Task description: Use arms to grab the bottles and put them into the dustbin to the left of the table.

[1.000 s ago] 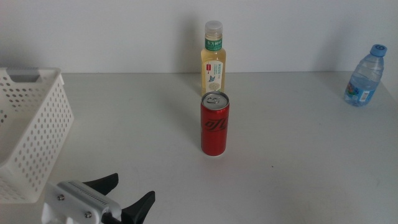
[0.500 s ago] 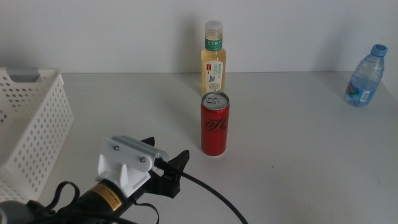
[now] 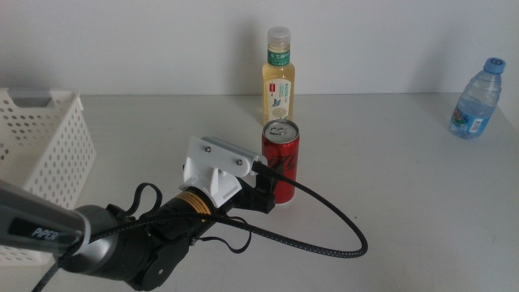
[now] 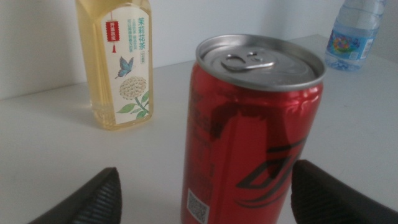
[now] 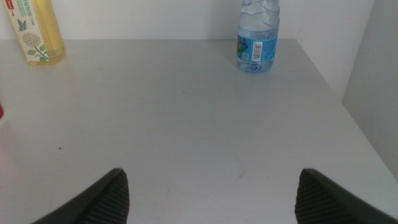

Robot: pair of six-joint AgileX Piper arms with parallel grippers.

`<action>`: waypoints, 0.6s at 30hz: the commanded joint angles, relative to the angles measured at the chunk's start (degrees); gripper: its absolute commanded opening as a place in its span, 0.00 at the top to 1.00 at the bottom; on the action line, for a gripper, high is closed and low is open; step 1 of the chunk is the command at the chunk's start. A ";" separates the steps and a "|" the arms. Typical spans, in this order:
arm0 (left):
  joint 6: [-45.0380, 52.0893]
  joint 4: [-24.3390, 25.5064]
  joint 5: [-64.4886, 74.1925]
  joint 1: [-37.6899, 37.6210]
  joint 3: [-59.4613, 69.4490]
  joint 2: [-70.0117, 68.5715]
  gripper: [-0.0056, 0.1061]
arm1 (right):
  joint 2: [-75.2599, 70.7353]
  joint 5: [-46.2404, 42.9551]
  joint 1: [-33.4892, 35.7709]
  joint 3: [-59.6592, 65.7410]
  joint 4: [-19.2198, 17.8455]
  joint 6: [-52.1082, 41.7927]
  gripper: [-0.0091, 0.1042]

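The slim red can (image 3: 280,161) stands upright mid-table, and my left gripper (image 3: 269,191) has come up against its near-left side. In the left wrist view the can (image 4: 255,124) fills the space between the open jaws of the left gripper (image 4: 208,180), with a gap on the left side only. The yellow tea bottle (image 3: 280,77) stands behind the can. At the far right stands the clear water bottle (image 3: 474,101). The white dustbin (image 3: 40,162) sits at the left edge. My right gripper (image 5: 211,180) hovers open over bare table, facing the water bottle (image 5: 258,37).
A thick black cable (image 3: 324,235) loops from the left wrist across the table in front of the can. The table (image 3: 405,195) ends at a white wall behind the bottles. The table's right edge (image 5: 348,112) runs close beside the water bottle.
My left arm has advanced from the bottom edge up and to the right, bringing its open gripper to the red can. The bottles and the dustbin have stayed put.
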 commanded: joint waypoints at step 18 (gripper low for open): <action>-4.28 6.29 -1.54 -0.30 -14.58 8.02 0.11 | -1.25 -4.15 -0.50 -0.57 -0.65 -0.53 0.26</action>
